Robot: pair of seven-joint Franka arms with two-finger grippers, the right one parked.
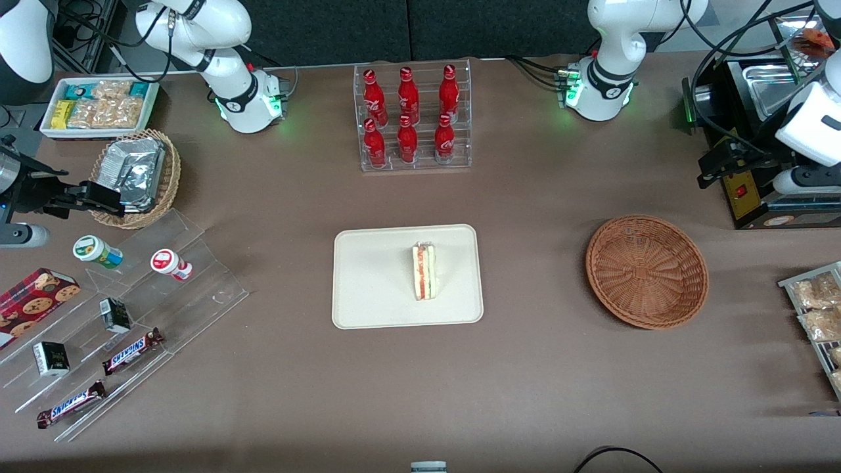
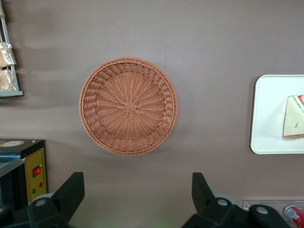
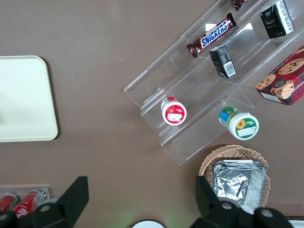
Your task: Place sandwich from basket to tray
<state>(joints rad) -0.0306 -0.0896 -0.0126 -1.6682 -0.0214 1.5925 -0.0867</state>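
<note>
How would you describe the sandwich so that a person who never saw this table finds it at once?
Look at the cream tray in the middle of the table, nearer the front camera than the rack of red bottles. The sandwich stands on it, the only thing there: a pale wedge with red and green layers. The wicker basket beside it holds nothing; the open gripper hovers above it.

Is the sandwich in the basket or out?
Out. The sandwich lies on the tray; the basket holds nothing. The open tool hangs above the basket.
</note>
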